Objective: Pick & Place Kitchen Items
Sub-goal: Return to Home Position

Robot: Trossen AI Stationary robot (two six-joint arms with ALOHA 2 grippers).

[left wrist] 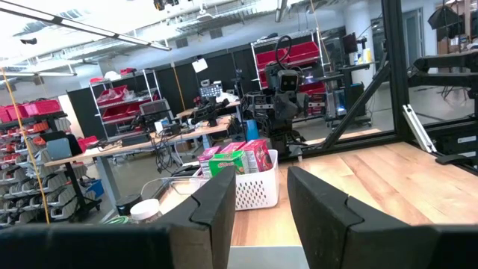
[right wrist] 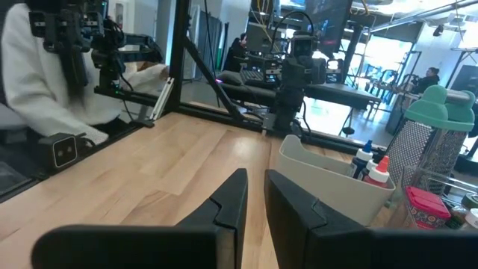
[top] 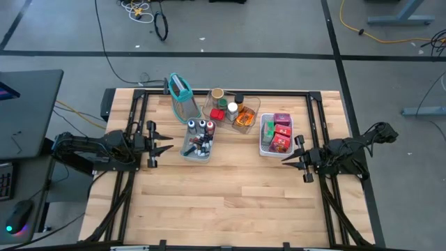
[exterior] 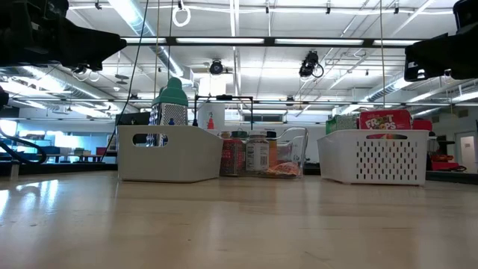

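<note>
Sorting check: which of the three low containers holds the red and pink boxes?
The white slotted basket, rightmost; the grey bin holds small bottles, the clear tray jars.

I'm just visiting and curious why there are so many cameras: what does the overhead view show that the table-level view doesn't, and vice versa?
Only the overhead view: the left gripper and right gripper in full, near opposite sides of the table, fingers open, and the small bottles down inside the grey bin. Only the table-level view: the ceiling lights and the printed front of the red box. Both: the grey bin, white basket, clear tray and teal-rimmed holder.
</note>
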